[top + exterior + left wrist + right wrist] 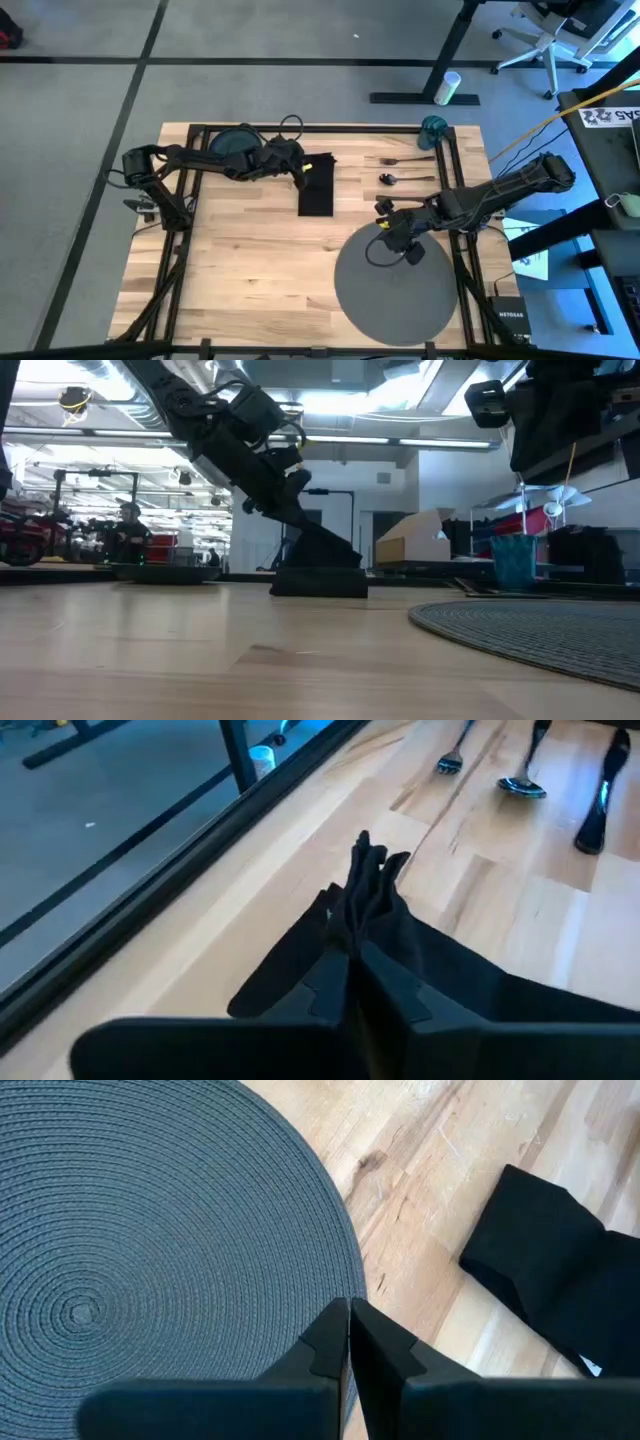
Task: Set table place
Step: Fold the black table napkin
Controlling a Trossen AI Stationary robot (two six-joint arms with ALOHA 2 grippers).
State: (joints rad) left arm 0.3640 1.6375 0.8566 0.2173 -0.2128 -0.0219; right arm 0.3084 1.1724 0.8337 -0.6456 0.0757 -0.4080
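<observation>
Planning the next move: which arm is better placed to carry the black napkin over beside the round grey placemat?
Left. The left gripper is shut on the black rectangular napkin; the right gripper hangs shut over the round grey woven placemat.

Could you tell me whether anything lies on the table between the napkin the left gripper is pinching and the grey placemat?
Nothing visible does. The left gripper is shut on the napkin; bare table separates it from the placemat. The fork and spoon lie off to the side. The right gripper hangs over the placemat's edge.

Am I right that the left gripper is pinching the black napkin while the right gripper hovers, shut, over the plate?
Not quite: the right gripper, shut, hovers over the grey placemat, as the right wrist view shows. The left gripper does pinch the black napkin.
</observation>
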